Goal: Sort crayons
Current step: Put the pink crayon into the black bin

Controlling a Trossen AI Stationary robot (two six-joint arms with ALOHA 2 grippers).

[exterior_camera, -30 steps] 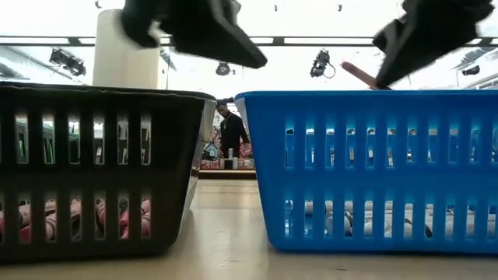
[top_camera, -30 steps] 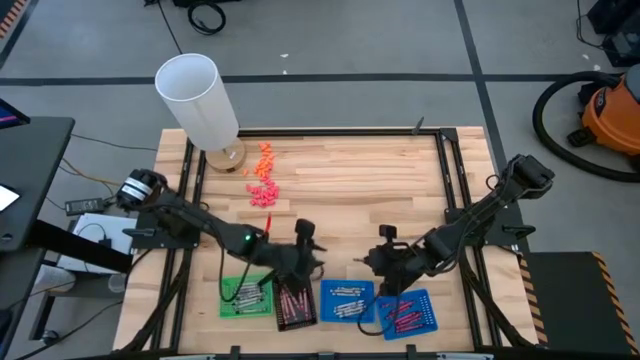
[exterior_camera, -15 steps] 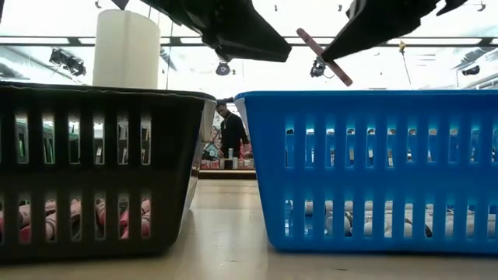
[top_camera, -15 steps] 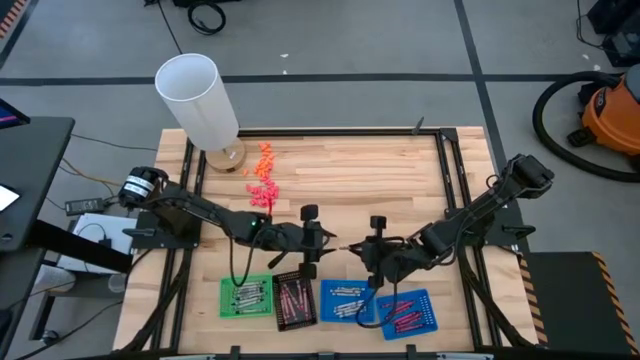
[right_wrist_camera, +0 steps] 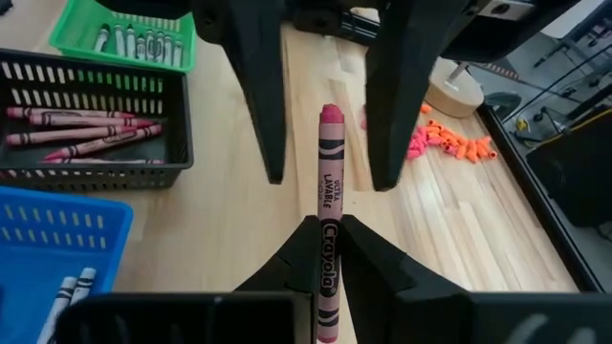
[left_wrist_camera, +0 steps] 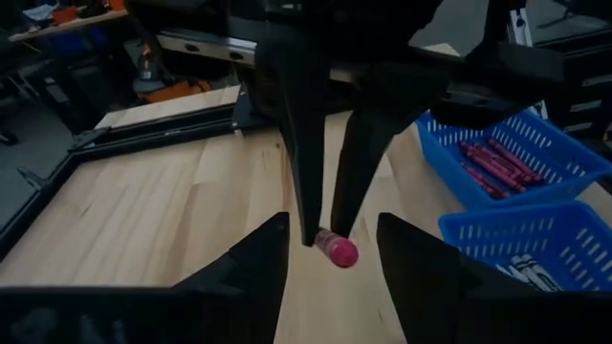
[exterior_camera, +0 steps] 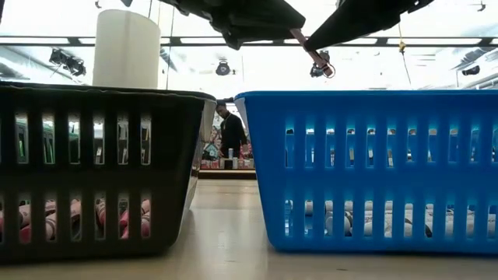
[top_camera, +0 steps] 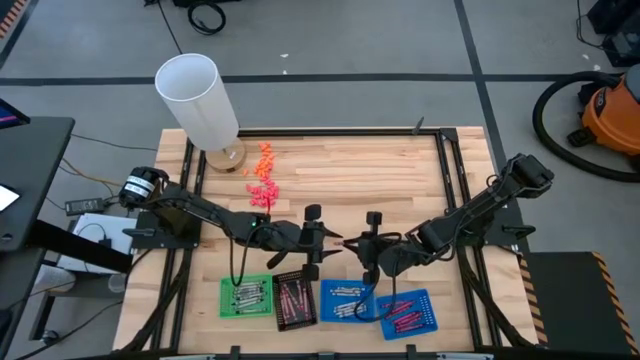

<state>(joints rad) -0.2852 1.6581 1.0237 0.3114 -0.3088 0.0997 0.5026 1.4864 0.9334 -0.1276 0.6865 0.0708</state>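
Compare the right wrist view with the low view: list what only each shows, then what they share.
Only the right wrist view: the crayon's printed label, the green tray of grey crayons, orange and pink lumps on the wood.

Only the low view: the white cylinder, a person in the room behind.

Both: the pink crayon gripped by the right end effector, its tip between the left end effector's open fingers; the black tray; a blue tray.

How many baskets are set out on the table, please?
4, in a row along the table's near edge: a green basket, a black basket, a blue basket and another blue basket at the right end. None seems hidden.
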